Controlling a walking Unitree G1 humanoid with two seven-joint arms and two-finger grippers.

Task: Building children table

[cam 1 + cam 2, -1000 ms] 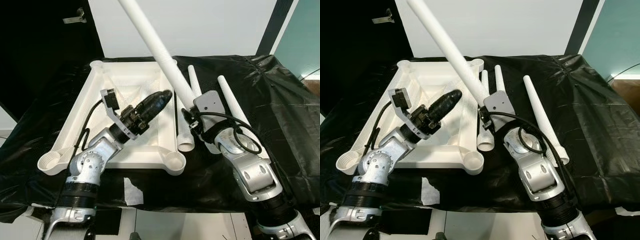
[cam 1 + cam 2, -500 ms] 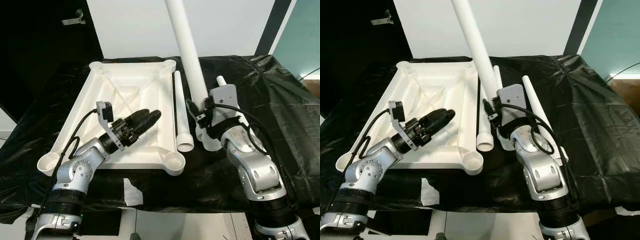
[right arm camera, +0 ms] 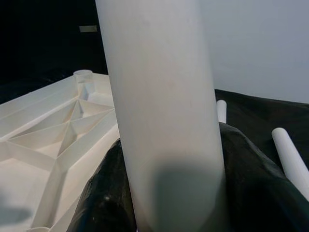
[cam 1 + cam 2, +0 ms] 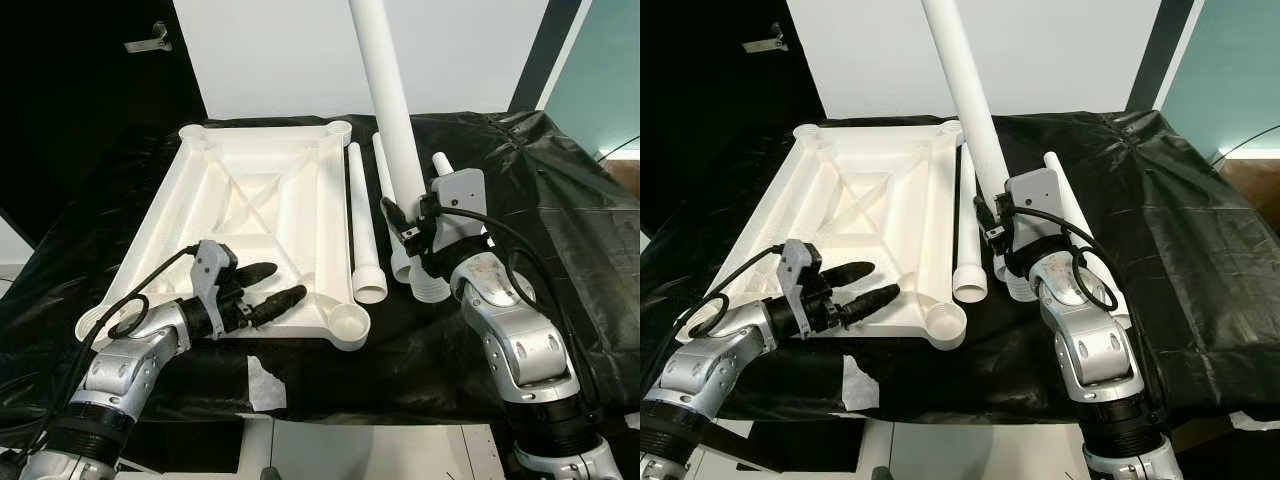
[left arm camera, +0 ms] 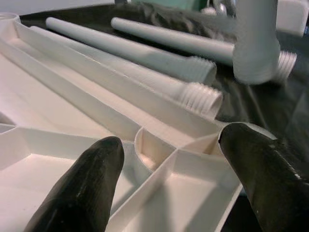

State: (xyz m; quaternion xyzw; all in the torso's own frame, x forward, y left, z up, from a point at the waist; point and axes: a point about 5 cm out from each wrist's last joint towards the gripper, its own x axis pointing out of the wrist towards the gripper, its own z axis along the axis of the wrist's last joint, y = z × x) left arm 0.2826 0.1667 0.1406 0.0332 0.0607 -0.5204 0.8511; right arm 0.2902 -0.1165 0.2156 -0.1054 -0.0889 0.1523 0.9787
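Note:
The white table top [image 4: 250,200] lies upside down, ribs up, with a round socket [image 4: 350,322] at its near right corner. My left gripper [image 4: 268,283] is open, low over the top's near edge just left of that socket [image 5: 154,150]; its fingers [image 5: 82,193] hold nothing. My right gripper [image 4: 412,235] is shut on a long white leg [image 4: 390,110], held nearly upright with its threaded end [image 4: 430,290] in the air above the sheet right of the top. Black fingers [image 3: 104,193] wrap the leg [image 3: 164,121]. A second leg [image 4: 362,230] lies along the top's right edge.
Two more legs [image 4: 383,170] [image 4: 443,163] lie behind the held one. A crinkled black sheet [image 4: 560,200] covers the work surface. A white scrap [image 4: 265,385] lies at the front edge. A white wall stands behind, dark panels to the left.
The right gripper has swung the leg from a leftward slant to nearly upright. The left gripper has drawn back to the top's near edge, dropped lower, and opened.

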